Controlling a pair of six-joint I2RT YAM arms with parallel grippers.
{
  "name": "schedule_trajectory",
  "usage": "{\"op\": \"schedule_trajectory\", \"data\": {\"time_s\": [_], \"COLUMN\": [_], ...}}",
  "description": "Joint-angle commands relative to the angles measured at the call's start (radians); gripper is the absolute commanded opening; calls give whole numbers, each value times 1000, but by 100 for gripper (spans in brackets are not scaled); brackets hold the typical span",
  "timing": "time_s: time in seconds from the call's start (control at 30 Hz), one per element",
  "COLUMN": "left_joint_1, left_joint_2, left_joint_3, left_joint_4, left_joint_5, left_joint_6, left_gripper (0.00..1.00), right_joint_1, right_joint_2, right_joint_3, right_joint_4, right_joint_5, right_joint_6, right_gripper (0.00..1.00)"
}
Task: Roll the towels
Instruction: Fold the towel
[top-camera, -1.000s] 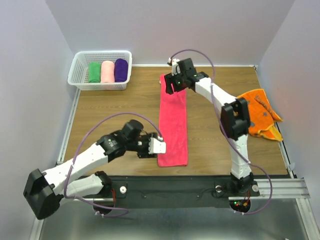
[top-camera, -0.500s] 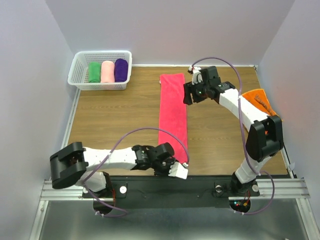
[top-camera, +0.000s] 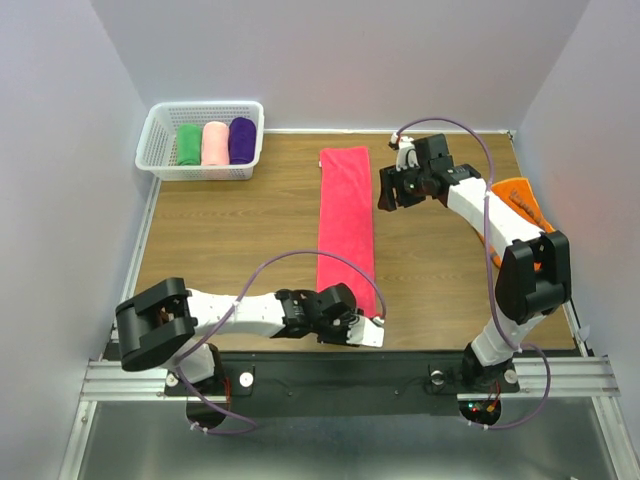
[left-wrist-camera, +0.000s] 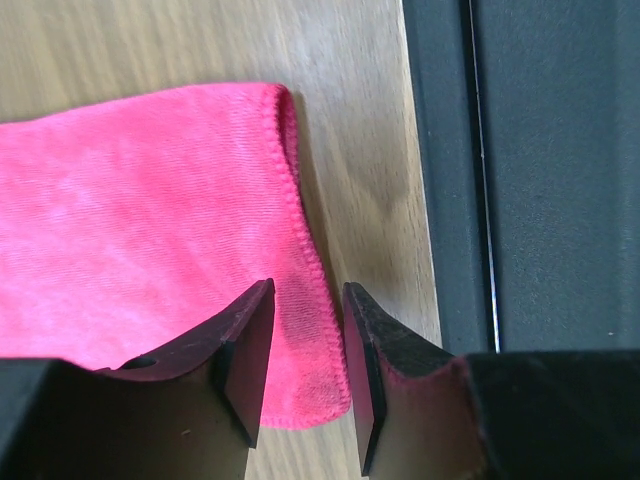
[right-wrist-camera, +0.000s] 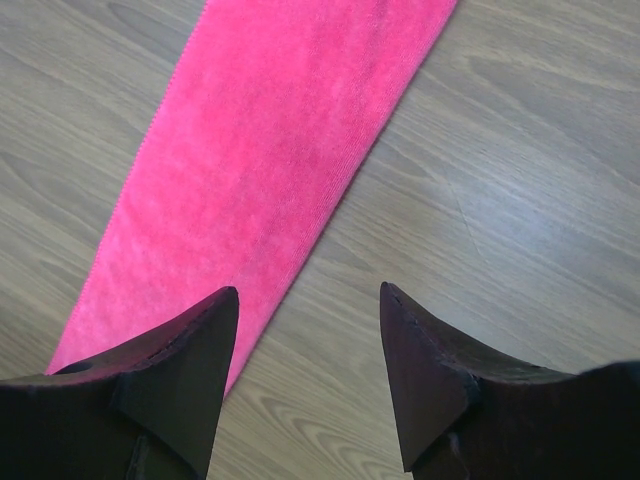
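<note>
Partly spread, the left gripper (left-wrist-camera: 307, 295) is straddling the hot-pink towel (top-camera: 345, 215) at 6 o'clock. The right gripper (right-wrist-camera: 306, 293) is hovering, spread wide.

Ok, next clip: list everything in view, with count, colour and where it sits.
flat towel: 1, hot pink, long strip down the middle of the table
crumpled towel: 1, orange, table's right edge, partly behind the right arm
rolled towels: 3, green, pale pink and purple, side by side in the basket
basket: 1, white, far left corner
table: 1, wood-brown
rail: 1, black, along the near edge
left gripper: 1, black fingers, open, straddling the flat towel's hem around the middle of its near end
right gripper: 1, dark fingers, open, by the flat towel's right edge toward its far end
</note>
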Motion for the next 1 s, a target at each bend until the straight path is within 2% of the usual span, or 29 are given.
{"op": "schedule_trajectory", "data": {"time_s": [0.0, 0.2, 0.33, 0.43, 0.5, 0.63, 0.67, 0.73, 0.87, 0.97], "left_joint_1": [1, 30, 75, 92, 92, 93, 92, 92, 92, 92], "left_joint_2": [18, 77, 83, 118, 135, 176, 178, 184, 186, 151], "left_joint_3": [6, -11, -9, 23, 32, 52, 55, 58, 94, 124], "left_joint_4": [38, 84, 67, 14, -11, -33, -37, -37, -75, -153], "left_joint_5": [4, 6, 76, 122, 126, 118, 116, 100, 112, 184], "left_joint_6": [11, 2, 34, 70, 80, 84, 84, 77, 76, 87], "left_gripper": [45, 47, 45, 40, 32, 14, 7, 0, 0, 0], "right_joint_1": [-4, -13, -14, -14, -16, -25, -25, -27, -31, -34], "right_joint_2": [-31, -25, -28, -28, -28, -33, -34, -33, -30, -36], "right_joint_3": [8, 10, 8, 7, 7, 1, -2, -7, -16, -21], "right_joint_4": [19, 20, 20, 19, 19, 19, 17, 17, 19, 19], "right_joint_5": [-5, -14, -16, -18, -11, -10, -11, -13, -14, -25], "right_joint_6": [-21, -21, -21, -25, -30, -33, -37, -41, -51, -53], "right_gripper": [64, 63, 63, 63, 63, 62, 62, 62, 61, 61]}}
